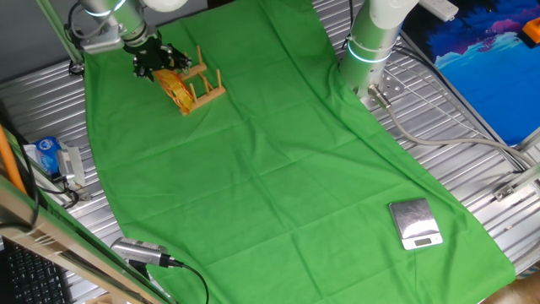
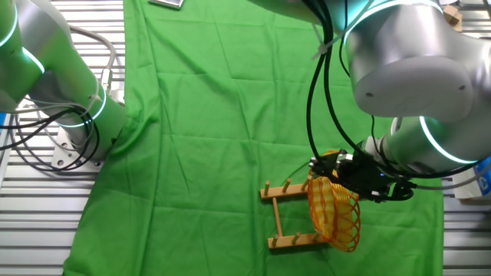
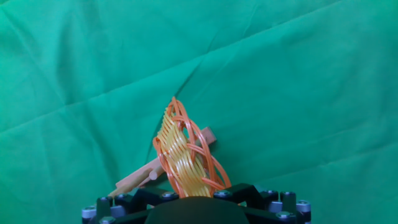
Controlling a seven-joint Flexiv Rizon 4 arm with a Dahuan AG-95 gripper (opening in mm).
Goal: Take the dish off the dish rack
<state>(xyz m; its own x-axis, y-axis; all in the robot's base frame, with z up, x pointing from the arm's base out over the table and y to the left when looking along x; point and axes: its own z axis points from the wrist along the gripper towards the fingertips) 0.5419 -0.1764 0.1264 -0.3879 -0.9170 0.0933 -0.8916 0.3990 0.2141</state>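
The yellow-orange woven dish (image 1: 175, 88) stands on edge at one end of the small wooden dish rack (image 1: 207, 84) on the green cloth. In the other fixed view the dish (image 2: 334, 215) leans at the right end of the rack (image 2: 280, 215). My gripper (image 1: 159, 66) sits over the dish's upper rim, also seen in the other fixed view (image 2: 341, 175). In the hand view the dish (image 3: 183, 155) runs down into the gripper (image 3: 194, 194), with rack pegs (image 3: 140, 177) behind it. The jaws appear shut on the rim; the fingertips are hidden.
A silver scale (image 1: 415, 224) lies on the green cloth (image 1: 278, 169) at the front right. A second arm's base (image 1: 371, 42) stands at the cloth's far edge. A blue-white carton (image 1: 46, 156) sits off the cloth at left.
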